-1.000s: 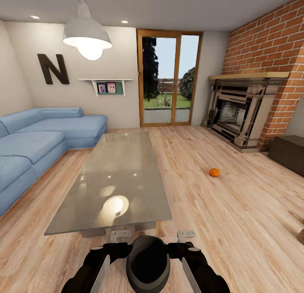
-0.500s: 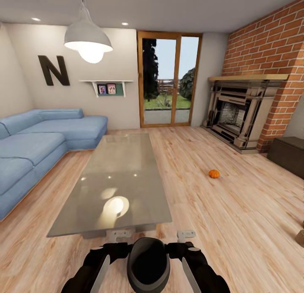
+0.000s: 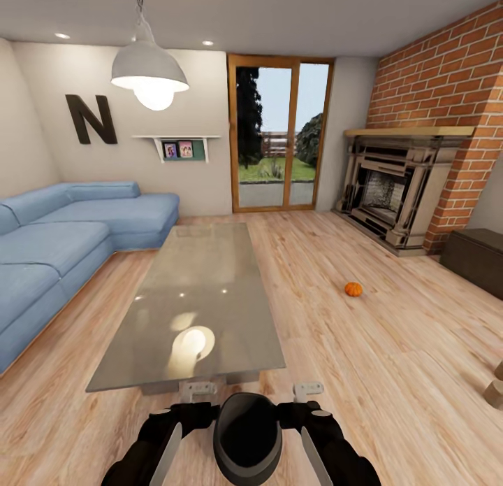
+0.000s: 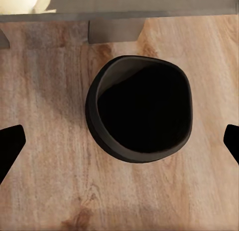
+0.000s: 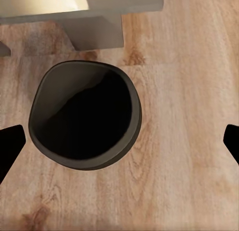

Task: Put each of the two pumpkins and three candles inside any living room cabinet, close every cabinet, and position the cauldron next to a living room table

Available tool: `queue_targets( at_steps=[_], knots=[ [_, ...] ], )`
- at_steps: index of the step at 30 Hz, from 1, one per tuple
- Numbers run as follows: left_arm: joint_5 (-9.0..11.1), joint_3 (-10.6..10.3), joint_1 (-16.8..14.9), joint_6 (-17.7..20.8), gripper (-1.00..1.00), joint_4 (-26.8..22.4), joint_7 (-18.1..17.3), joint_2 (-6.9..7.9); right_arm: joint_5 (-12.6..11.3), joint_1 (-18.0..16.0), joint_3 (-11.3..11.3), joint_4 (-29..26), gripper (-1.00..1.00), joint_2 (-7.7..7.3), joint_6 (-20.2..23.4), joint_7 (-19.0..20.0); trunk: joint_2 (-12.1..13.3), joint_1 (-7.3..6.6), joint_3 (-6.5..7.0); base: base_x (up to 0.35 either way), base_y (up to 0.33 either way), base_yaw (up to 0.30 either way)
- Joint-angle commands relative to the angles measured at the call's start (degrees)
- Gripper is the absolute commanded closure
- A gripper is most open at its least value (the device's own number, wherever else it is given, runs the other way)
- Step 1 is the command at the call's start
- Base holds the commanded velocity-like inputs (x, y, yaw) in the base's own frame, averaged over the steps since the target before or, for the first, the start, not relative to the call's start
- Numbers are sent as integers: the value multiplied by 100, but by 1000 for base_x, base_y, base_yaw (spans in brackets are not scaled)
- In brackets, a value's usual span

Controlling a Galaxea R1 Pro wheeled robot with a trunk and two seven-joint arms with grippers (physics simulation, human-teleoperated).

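- Down at the robot's front, the left pincer [image 4: 119,144] hangs over the cauldron [image 4: 139,109] with its two dark fingertips spread wide, one at each side edge of the left wrist view, touching nothing.
- The right pincer [image 5: 119,144] is likewise spread wide above the same pot, its left fingertip close beside the rim, the right one well apart from it.
- From the head camera, both dark arms bend in around the cauldron [image 3: 246,437], which sits on the wooden floor [image 3: 391,374] just beside the near end of the surface [image 3: 195,297], a low grey-beige slab.
- One pumpkin [image 3: 353,289] lies on the floor to the right of the surface, well apart from it.
- Two beige candles [image 3: 495,388] peek in at the right edge.
- The dark-brown cabinet [image 3: 478,259] stands by the brick fireplace [image 3: 395,185]; a blue sofa [image 3: 63,241] lines the left.
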Motion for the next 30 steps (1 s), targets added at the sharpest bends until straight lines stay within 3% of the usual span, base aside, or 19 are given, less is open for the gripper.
queue_targets(
  at_steps=[1, 25, 30],
  knots=[
    [54, 0, -2, 30, -100, -7, 13, 0, -43, -2, 16, -8, -100, -4, 24, -47, 39, -23, 13, -1, 0, 0],
    [74, 44, -2, 308, -100, 101, 27, 23, -53, 1, -6, -17, -100, -10, 18, -57, 1001, -550, 443, 0, 0, 0],
    [66, 94, -2, 293, -100, 499, 50, 105, -319, 9, -9, 62, -100, -12, 12, -56, 1202, -660, 533, 0, 0, 0]
  ],
)
